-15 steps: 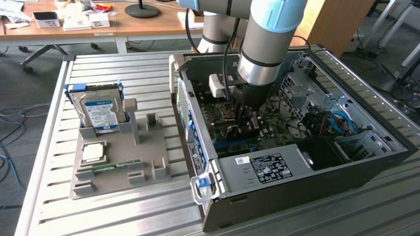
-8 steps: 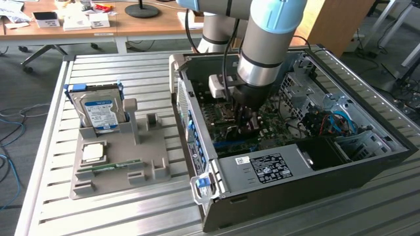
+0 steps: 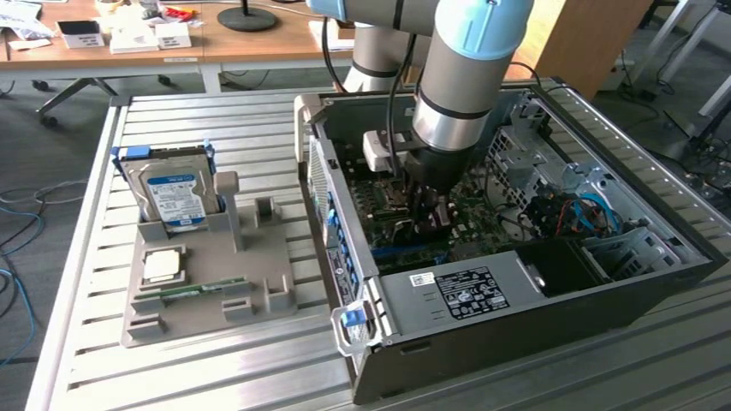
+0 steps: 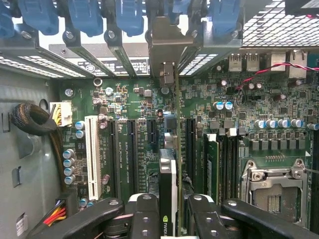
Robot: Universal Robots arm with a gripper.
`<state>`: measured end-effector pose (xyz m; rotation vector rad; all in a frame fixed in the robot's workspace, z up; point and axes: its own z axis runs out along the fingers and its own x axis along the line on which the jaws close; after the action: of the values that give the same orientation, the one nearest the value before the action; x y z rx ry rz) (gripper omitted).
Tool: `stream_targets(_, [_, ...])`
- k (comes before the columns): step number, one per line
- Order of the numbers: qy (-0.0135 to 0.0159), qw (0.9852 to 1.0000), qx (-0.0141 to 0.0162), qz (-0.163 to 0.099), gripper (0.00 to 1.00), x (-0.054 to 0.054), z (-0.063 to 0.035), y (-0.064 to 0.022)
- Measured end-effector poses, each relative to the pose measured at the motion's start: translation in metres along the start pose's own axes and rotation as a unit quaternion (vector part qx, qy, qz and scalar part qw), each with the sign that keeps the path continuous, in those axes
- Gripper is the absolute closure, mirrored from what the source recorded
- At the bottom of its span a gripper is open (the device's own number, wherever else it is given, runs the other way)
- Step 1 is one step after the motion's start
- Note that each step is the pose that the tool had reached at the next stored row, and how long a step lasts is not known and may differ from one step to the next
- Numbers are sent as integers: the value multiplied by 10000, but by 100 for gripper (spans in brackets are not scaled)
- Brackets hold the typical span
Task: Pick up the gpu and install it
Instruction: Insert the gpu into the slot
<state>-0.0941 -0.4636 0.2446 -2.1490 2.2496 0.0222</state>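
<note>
The gpu [image 4: 168,186] stands on edge inside the computer case [image 3: 639,282], a thin card with a dark face and a logo near my fingers. My gripper [image 4: 167,211] is shut on it, with one black finger [image 4: 143,214] on each side. The card runs along the green motherboard [image 4: 134,99] among the black expansion slots [image 4: 130,154]. Its silver bracket [image 4: 167,45] reaches the rear slot openings under the blue clips. Whether it sits fully in a slot I cannot tell. In the exterior view my gripper [image 3: 430,218] is deep in the open case, over the board.
On the exterior view's left a grey fixture [image 3: 205,282] holds a silver hard drive [image 3: 177,193], a memory stick [image 3: 197,289] and a square chip [image 3: 163,265]. Inside the case are a white slot [image 4: 91,154], memory sticks [image 4: 212,164], a processor socket [image 4: 274,186], a power supply [image 3: 468,291] and cables [image 3: 577,214].
</note>
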Motion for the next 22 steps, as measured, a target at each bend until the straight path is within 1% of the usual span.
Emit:
stream_targets(6, [0, 10000, 0, 0, 73, 0, 0, 0])
stream_targets(13, [-6, 10000, 2, 0, 73, 0, -6, 3])
stream_targets(19, [-12, 10000, 16, -2, 73, 0, -6, 15])
stream_targets(22, [-13, 10000, 35, 0, 73, 1, 2, 22])
